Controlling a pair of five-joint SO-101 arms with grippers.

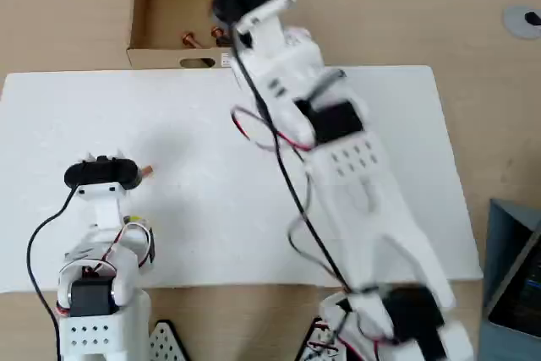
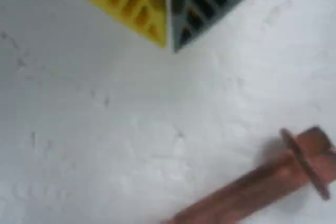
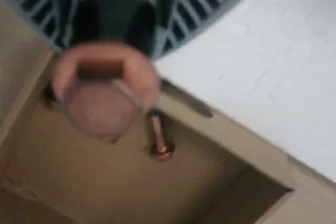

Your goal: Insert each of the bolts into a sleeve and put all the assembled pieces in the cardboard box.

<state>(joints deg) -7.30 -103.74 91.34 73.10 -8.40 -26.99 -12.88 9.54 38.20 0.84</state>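
- right end effector (image 3: 116,24) clenched on assembled piece (image 3: 105,85), its axis pointing down over cardboard box (image 3: 231,135);
- left end effector (image 2: 169,40) closed, empty; bolt (image 2: 262,182) just beside

High view: fixed overhead, faces down on white mat (image 1: 169,124); arm bases at near edge, cardboard box (image 1: 161,58) at far edge.
Left wrist view: very near mat, facing down past closed tips of left gripper (image 2: 169,43); bolt (image 2: 252,192) alongside.
Right wrist view: close above cardboard box, looking in past right gripper (image 3: 113,45) clamping assembled piece (image 3: 105,93).
Shared with high view: bolt, near left; cardboard box and far edge of white mat.
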